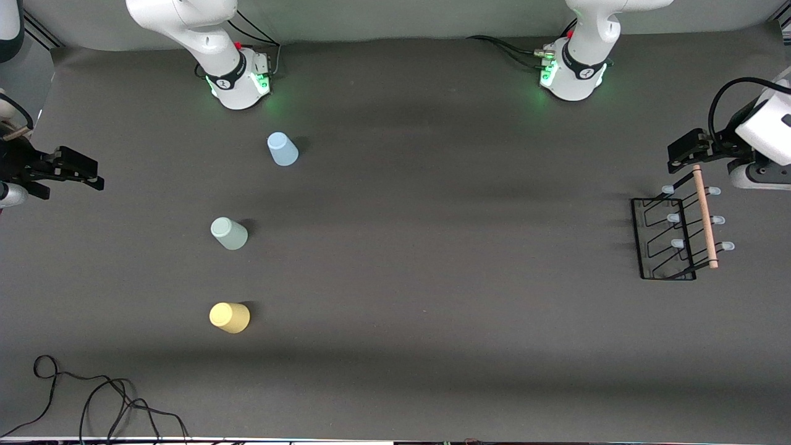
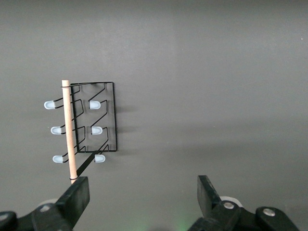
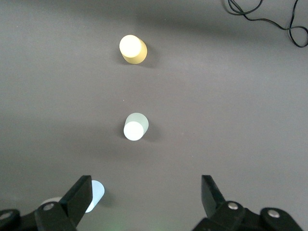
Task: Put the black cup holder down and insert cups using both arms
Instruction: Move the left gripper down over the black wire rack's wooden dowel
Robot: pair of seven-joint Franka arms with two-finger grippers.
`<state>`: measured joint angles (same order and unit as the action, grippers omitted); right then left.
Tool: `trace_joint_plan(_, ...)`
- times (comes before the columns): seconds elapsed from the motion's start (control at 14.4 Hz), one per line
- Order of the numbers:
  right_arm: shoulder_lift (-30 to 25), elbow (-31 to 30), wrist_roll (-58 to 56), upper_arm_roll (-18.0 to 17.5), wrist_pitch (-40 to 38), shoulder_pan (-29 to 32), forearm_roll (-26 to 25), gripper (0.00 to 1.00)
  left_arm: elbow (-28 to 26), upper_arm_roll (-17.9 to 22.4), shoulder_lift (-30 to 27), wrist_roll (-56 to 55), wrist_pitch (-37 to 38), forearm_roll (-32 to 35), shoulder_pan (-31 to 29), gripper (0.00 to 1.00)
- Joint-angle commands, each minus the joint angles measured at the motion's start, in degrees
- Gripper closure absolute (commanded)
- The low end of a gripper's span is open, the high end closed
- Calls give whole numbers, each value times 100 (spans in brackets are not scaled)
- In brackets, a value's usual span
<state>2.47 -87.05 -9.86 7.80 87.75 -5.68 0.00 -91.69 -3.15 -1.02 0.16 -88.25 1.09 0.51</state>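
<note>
The black cup holder (image 1: 666,238) stands toward the left arm's end of the table, with its wooden handle (image 1: 704,216) on top and blue-capped pegs on both sides. It also shows in the left wrist view (image 2: 96,120). My left gripper (image 1: 673,157) is open and empty over the table by the handle's end nearest the bases; it shows in its own view too (image 2: 143,195). The light blue cup (image 1: 282,149), the mint cup (image 1: 228,233) and the yellow cup (image 1: 229,317) stand in a row toward the right arm's end, narrow ends up. My right gripper (image 1: 99,174) is open and empty, off beside that row.
Loose black cables (image 1: 93,395) lie near the table's front edge at the right arm's end, also in the right wrist view (image 3: 269,19). The right wrist view shows the yellow cup (image 3: 132,49), the mint cup (image 3: 135,127) and the blue cup (image 3: 95,195) beside one fingertip.
</note>
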Motion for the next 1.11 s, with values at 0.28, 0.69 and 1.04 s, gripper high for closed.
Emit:
trace_joint_plan(0.28, -176, -207, 98, 29, 93, -21, 70, 0, 63, 51, 23, 72, 44, -56, 45, 0)
trace_joint_plan(0.69, -176, -207, 98, 38, 93, -12, 79, 0, -577, 332, -380, 1139, 10, -48, -453, 0)
trace_joint_plan(1.04, -176, -216, 107, 46, 93, -12, 88, 0, -1201, 359, -828, 2803, -96, -48, -1728, 0)
